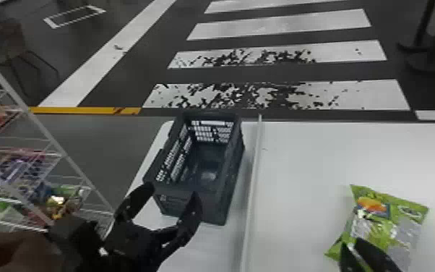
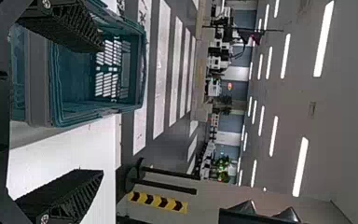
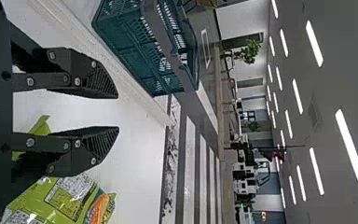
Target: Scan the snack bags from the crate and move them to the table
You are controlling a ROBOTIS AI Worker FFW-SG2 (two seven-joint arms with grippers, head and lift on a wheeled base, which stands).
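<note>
Mara: What stands out first in the scene?

Theo: A dark blue-green crate point(image 1: 177, 208) with slotted walls, standing upright on the left part of a white table point(image 1: 318, 152).

Mara: And the snack bag?

Theo: One green and silver snack bag point(image 1: 379, 220), with an orange patch, lies on the table well to the right of the crate and nearer the robot than the crate's far end. A raised pale strip point(image 1: 251, 195) runs along the table between crate and bag.

Mara: Where is the left tool point(image 1: 172, 191)?

Theo: At the crate's near end, by its left corner. Its two black fingers stand wide apart, with nothing gripped between them. Whether they touch the crate cannot be told.

Mara: And the right tool point(image 1: 352, 244)?

Theo: Well to the right of the crate, at the near edge of the snack bag, partly overlapping it in the head view. The right wrist view shows its fingers apart, with a gap between the tips and the bag not clamped.

Mara: Anything around the crate?

Theo: A wire rack point(image 1: 65, 156) of colourful packets to its left, and a dark floor with white stripes point(image 1: 372, 92) beyond it
</note>
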